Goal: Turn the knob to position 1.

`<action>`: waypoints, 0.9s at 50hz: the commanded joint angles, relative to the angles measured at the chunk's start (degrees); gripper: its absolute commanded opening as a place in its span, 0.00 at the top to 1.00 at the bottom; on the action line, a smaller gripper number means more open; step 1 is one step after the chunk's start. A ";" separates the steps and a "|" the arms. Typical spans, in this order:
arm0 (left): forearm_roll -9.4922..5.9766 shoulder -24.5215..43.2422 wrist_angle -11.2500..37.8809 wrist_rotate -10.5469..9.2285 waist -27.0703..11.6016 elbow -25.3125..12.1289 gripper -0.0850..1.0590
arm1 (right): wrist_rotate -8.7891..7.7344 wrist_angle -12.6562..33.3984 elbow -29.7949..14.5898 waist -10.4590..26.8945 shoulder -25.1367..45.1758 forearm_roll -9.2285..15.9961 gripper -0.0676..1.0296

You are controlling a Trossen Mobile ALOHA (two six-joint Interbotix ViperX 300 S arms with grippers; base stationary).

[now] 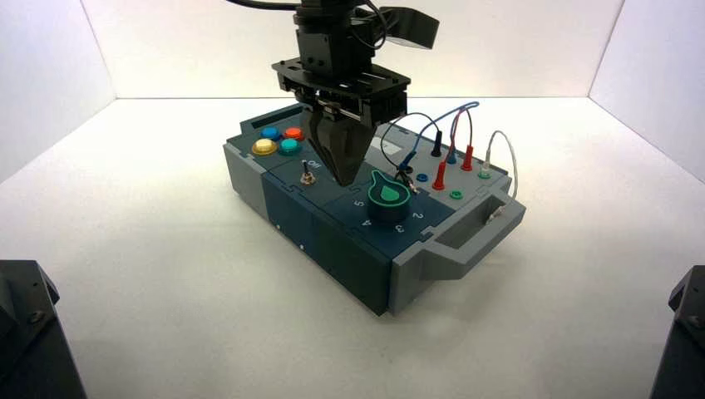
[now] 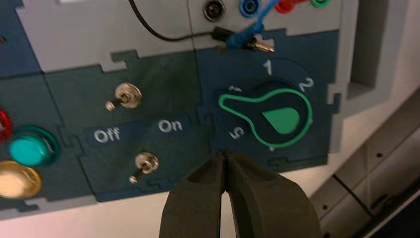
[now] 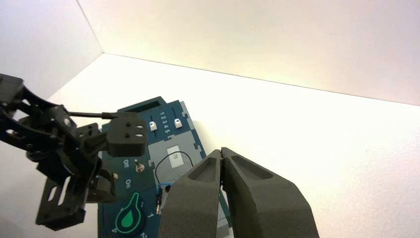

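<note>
The knob point(image 1: 388, 197), a dark-teal dial with a green teardrop pointer, sits on the box's near right part. In the left wrist view the knob point(image 2: 270, 115) has its narrow end lying to the side between the 5 and a partly hidden mark, away from the 1 point(image 2: 268, 67) and 2. My left gripper point(image 1: 345, 179) hangs just above the box beside the knob, not touching it, fingers shut and empty point(image 2: 225, 153). My right gripper point(image 3: 221, 151) is shut and empty, held high above the box; it does not show in the high view. The knob shows there too point(image 3: 130, 218).
Two metal toggle switches point(image 2: 128, 95) point(image 2: 146, 162) with Off/On lettering lie beside the knob. Coloured push buttons point(image 1: 278, 140) stand at the box's far left. Wires and red, black and blue plugs point(image 1: 449, 154) stand behind the knob. Two white sliders point(image 3: 165, 125) are at the back.
</note>
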 commanded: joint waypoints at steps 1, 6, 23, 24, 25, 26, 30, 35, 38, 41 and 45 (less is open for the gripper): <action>0.88 -0.35 -0.35 0.26 0.18 -2.02 0.95 | 0.26 -0.70 -1.67 -0.35 0.26 0.26 0.96; 1.23 -0.18 -0.70 0.26 0.26 -2.55 0.95 | 0.26 -0.79 -1.58 -0.35 0.26 0.26 0.96; 1.23 0.26 -1.58 0.53 0.26 -2.90 0.95 | 0.26 -0.88 -1.58 -0.35 0.26 0.35 0.96; 1.23 0.35 -1.58 0.53 0.26 -2.90 0.95 | 0.26 -0.88 -1.58 -0.35 0.26 0.35 0.96; 1.23 0.44 -1.58 0.53 0.26 -2.90 0.95 | 0.26 -0.88 -1.58 -0.35 0.26 0.35 0.96; 1.23 0.44 -1.58 0.53 0.26 -2.90 0.95 | 0.26 -0.88 -1.67 -0.35 0.35 0.35 0.96; 1.23 0.70 -1.58 0.62 0.26 -2.99 0.95 | 0.26 -0.88 -1.58 -0.35 0.26 0.35 0.96; 1.23 0.97 -1.67 0.88 0.26 -3.08 0.95 | 0.26 -0.88 -1.58 -0.35 0.26 0.35 0.96; 1.23 1.05 -1.76 1.05 0.26 -3.16 0.95 | 0.26 -0.88 -1.58 -0.35 0.26 0.35 0.96; 1.23 1.23 -1.93 1.23 0.18 -3.43 0.95 | 0.26 -0.88 -1.58 -0.35 0.35 0.44 0.96; 1.23 1.41 -2.02 1.49 0.26 -3.69 0.95 | 0.35 -0.88 -1.58 -0.35 0.26 0.44 0.96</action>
